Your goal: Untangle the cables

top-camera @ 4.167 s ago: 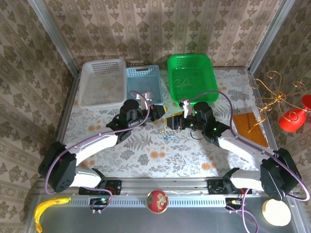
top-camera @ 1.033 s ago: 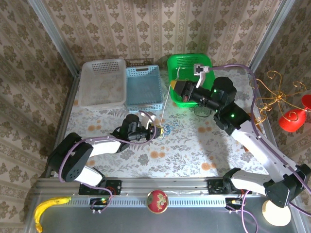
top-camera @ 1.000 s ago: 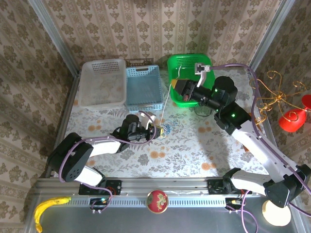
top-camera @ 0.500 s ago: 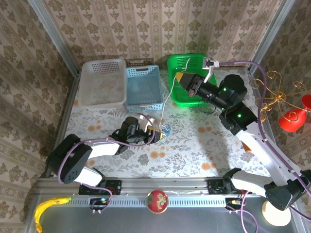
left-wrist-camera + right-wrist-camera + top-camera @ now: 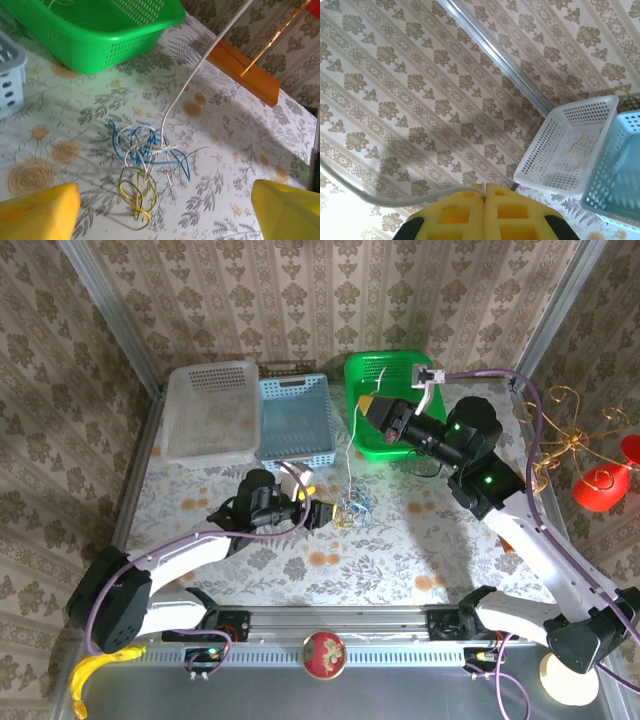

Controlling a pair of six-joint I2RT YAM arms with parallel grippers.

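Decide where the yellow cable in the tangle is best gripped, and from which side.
Best grip the yellow cable at its outer loop, which lies flat, clear of the blue cables. Come down from above on that side, away from the raised white cable.

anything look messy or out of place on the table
Yes: a knot of blue, white and yellow wires lies on the floral tabletop; one thin white wire runs nearly straight up from it to the raised right hand, shut on it.
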